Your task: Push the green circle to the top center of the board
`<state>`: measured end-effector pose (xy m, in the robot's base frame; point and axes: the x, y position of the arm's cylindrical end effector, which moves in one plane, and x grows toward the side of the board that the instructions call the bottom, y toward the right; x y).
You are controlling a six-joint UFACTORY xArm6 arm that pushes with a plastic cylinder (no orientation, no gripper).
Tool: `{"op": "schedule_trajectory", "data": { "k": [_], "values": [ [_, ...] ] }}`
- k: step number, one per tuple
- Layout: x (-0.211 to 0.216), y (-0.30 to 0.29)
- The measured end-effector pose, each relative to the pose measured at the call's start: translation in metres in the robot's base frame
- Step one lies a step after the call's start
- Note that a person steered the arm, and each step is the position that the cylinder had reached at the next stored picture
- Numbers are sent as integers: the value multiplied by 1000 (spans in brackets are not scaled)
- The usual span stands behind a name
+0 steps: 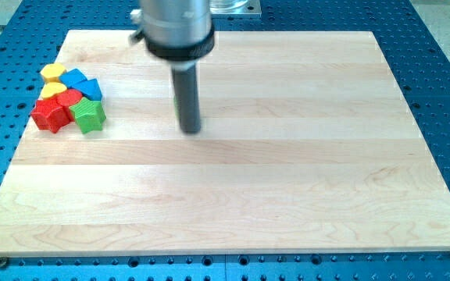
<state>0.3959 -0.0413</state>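
My tip (190, 129) rests on the wooden board (303, 164), left of centre and in its upper half. The green circle (176, 100) is almost wholly hidden behind my dark rod; only a thin green sliver shows at the rod's left edge, just above the tip. It seems to touch the rod's far side. The arm's grey body fills the view's top above the rod.
A tight cluster of blocks sits at the board's left edge: two yellow ones (51, 72), two blue ones (75, 79), a red cylinder (68, 98), a red star (51, 115) and a green star (90, 115). A blue pegboard table surrounds the board.
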Motion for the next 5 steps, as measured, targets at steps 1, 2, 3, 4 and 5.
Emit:
{"op": "schedule_trajectory", "data": {
  "k": [1, 2, 3, 4, 5],
  "values": [
    [1, 61],
    [0, 30],
    [-51, 27],
    [-17, 44],
    [-3, -1]
  ]
}}
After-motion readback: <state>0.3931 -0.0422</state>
